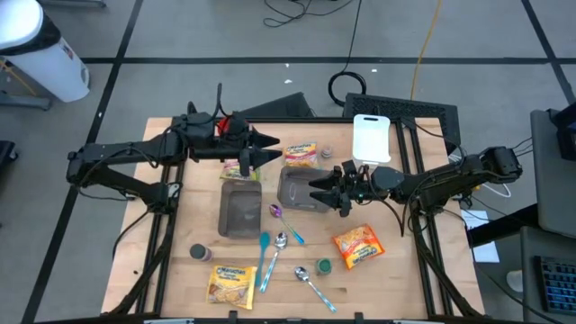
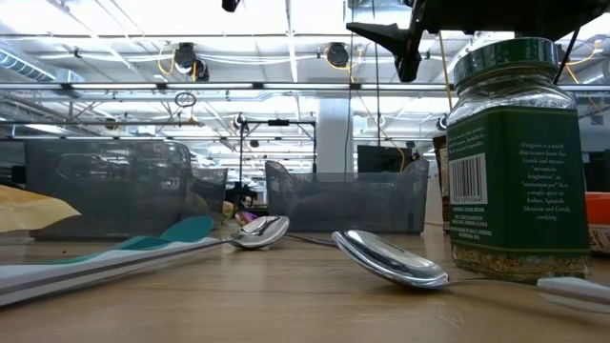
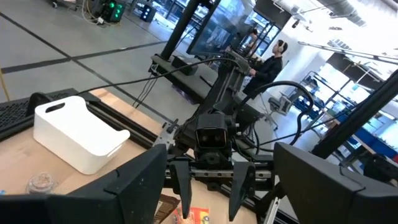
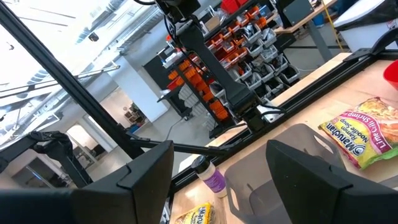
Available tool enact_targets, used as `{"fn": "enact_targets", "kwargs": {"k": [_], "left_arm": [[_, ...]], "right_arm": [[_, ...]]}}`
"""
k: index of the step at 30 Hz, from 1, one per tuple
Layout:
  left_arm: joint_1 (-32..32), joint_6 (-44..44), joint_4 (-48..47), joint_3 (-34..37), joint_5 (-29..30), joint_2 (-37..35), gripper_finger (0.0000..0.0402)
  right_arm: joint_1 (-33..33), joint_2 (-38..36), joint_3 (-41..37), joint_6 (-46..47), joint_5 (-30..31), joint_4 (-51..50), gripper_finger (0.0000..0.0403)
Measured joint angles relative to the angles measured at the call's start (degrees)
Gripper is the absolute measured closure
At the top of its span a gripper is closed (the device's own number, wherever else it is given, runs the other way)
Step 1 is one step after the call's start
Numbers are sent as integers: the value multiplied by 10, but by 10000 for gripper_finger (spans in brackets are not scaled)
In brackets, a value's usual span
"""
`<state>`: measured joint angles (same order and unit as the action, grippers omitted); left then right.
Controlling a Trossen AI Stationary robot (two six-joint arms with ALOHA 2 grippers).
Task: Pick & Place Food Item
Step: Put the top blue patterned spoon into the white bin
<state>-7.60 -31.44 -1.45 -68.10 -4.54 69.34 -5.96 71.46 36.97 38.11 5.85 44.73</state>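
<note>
Two grey bins (image 1: 239, 209) sit mid-surface (image 1: 396, 279); the left end effector (image 1: 270, 148), fingers spread, hovers above a noodle packet (image 1: 239, 169) just beyond the left bin. Right end effector (image 1: 319, 191), spread and empty, hangs over the right bin (image 1: 295, 187). An orange packet (image 1: 356, 246) lies near it.

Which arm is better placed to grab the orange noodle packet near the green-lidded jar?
Right, probably. Its tool hangs open over the right bin, on the same side as the orange noodle packet; the left tool, also open, sits farther away.
</note>
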Motion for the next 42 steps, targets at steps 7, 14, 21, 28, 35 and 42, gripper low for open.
{"fn": "enact_targets", "kwargs": {"k": [7,14,21,28,35,42], "left_arm": [[0,-1,0,0,0,0,96],[0,-2,-1,0,-1,0,96],[32,-14,-16,0,-5,0,96],[107,-49,-89,0,45,8,96],[179,-121,-153,0,76,29,96],[227,-195,-236,0,46,61,96]], "right_arm": [[0,0,0,0,0,0,154],[0,0,0,0,0,0,154],[0,0,0,0,-1,0,154],[0,0,0,-10,-44,-14,154],[1,0,0,-13,-80,-43,154],[25,-24,0,-13,-168,-90,154]]}}
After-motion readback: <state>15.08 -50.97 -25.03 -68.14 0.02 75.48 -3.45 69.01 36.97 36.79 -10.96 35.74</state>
